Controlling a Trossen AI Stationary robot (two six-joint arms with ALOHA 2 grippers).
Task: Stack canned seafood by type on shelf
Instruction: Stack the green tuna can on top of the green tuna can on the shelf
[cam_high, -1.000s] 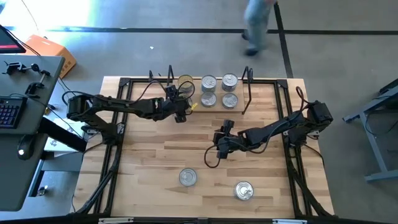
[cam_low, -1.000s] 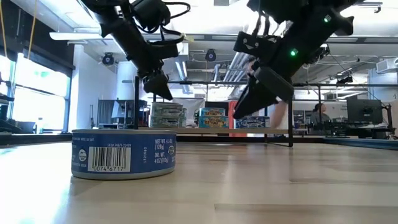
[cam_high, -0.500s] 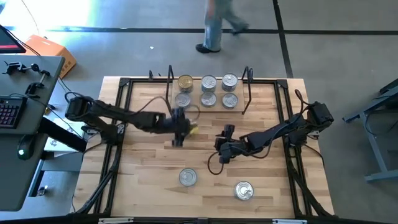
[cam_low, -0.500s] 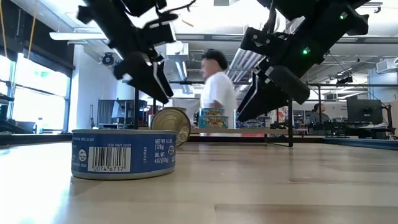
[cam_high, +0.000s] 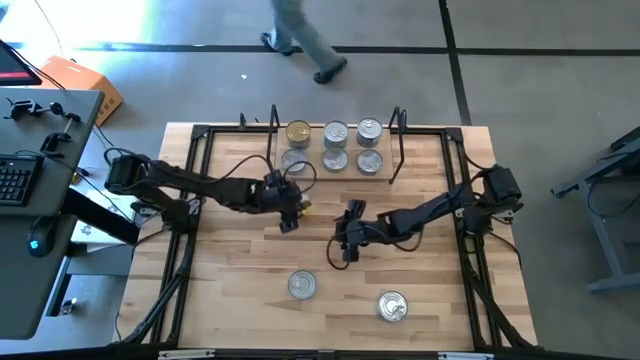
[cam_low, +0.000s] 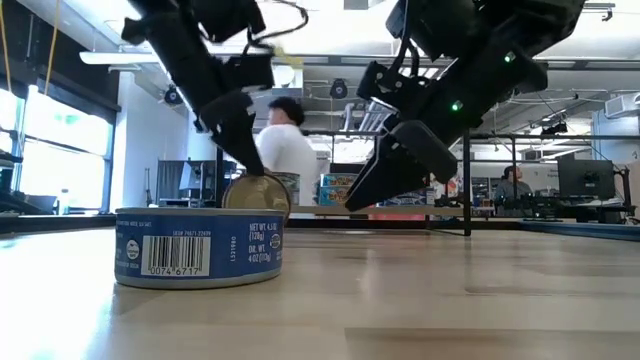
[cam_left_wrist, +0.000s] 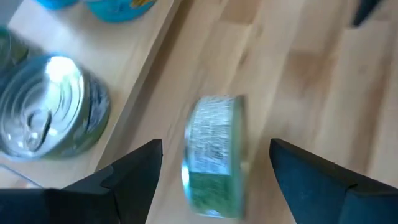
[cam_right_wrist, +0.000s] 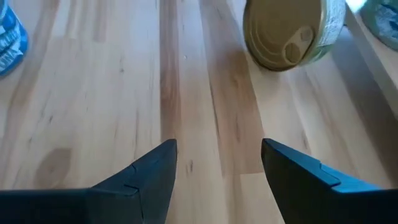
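light wood covers the whole tabletop (cam_high: 250, 250), which sits in a black frame. along its far edge lies the shelf (cam_high: 385, 172), a low pale plank with a black wire upright at each end. six tins (cam_high: 335, 146) stand on the shelf in two short rows seen from above: a gold-lidded tin (cam_high: 298, 132) at the left end of the back row, the others with silver lids.

the left gripper (cam_high: 291, 214) hangs over the table just in front of the shelf's left end. its fingers are spread wide and hold nothing. between them, in the left wrist view, a green-labelled tin (cam_left_wrist: 214, 155) stands on its edge on the bare wood, clear of both fingers (cam_left_wrist: 127, 171). the right wrist view shows this same tin with a gold pull-tab lid (cam_right_wrist: 291, 32) facing the camera, beside the shelf's front edge. in the low view it shows as a gold disc (cam_low: 256, 193) under the left arm.

the right gripper (cam_high: 345, 238) hovers near the middle of the table, to the right of the left gripper, pointed at the tipped tin. its fingers (cam_right_wrist: 149, 171) are also apart and empty.

two more tins stand upright near the front of the table, well apart from the shelf: a blue-labelled tin (cam_low: 199, 247) with a barcode, and a silver-lidded tin (cam_high: 391, 306) to its right.

a person (cam_high: 300, 38) walks across the floor beyond the table.
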